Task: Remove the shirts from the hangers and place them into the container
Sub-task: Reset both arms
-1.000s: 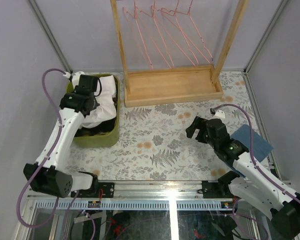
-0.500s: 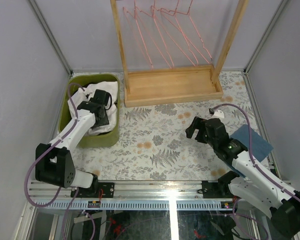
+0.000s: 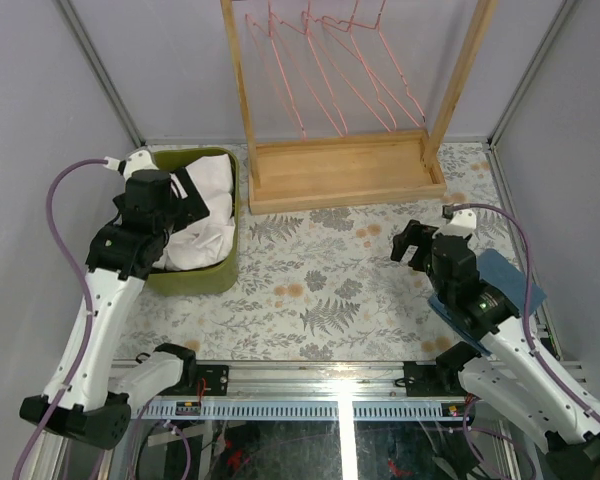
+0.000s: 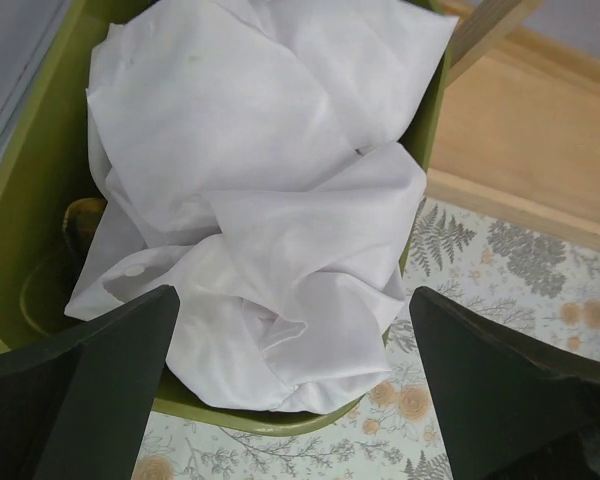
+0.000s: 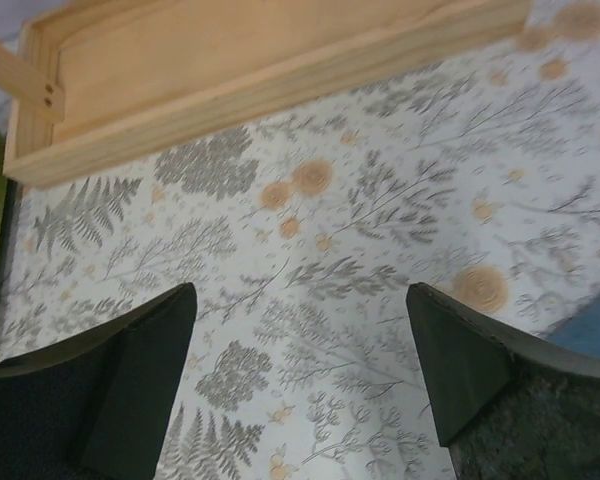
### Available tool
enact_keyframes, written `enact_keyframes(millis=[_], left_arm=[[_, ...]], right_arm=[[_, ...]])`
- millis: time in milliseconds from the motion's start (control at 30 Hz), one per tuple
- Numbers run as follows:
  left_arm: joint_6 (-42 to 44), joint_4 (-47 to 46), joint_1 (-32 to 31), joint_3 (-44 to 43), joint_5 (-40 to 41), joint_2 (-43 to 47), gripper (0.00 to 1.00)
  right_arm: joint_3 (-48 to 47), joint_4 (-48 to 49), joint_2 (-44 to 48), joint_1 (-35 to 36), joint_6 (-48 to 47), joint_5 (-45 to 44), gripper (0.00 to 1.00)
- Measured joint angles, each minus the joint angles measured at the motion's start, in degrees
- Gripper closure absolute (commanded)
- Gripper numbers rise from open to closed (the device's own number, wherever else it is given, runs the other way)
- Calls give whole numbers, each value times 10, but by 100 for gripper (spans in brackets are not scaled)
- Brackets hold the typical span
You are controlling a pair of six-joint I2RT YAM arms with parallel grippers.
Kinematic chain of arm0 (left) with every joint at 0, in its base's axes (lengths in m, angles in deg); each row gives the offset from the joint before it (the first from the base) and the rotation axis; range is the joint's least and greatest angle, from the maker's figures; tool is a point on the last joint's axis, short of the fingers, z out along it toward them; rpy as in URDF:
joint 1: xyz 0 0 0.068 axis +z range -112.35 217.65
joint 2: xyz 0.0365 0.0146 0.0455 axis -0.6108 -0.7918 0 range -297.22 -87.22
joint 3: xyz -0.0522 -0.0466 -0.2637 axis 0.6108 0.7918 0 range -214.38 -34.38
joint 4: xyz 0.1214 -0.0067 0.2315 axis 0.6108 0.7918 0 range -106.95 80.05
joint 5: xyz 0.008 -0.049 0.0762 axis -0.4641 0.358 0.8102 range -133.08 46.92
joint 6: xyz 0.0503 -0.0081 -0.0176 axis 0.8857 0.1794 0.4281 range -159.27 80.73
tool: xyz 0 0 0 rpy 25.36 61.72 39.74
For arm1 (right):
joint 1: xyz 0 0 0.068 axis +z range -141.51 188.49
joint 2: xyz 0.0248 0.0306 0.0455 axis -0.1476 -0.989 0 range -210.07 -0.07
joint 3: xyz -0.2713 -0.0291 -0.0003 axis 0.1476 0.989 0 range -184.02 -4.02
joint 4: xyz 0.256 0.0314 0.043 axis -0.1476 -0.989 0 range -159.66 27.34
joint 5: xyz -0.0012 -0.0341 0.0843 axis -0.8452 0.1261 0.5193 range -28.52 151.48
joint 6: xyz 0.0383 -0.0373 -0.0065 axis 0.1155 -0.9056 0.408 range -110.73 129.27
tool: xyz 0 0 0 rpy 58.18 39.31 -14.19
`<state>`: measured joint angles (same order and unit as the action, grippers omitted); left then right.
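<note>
Bright, even light, soft shadows, glare on metal rail (image 3: 346,374)

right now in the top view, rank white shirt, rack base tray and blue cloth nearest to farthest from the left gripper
From left gripper:
1. white shirt, beside it in the container
2. rack base tray, back centre
3. blue cloth, far right

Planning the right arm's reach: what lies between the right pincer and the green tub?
Only bare floral tabletop between the right pincer and the tub, seen in the top view.
</note>
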<state>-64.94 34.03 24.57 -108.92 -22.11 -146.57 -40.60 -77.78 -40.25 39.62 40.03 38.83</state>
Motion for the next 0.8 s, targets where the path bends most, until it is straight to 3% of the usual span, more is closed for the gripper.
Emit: enact_keyframes(millis=[400,800], left_arm=[[-33,-8,0,21,0,87,0],[-26,-69,0,40,15,218,0]], right_arm=[[-109,-34,64,0,-142,-137,1],[-279,-99,64,0,-193,-83,1]])
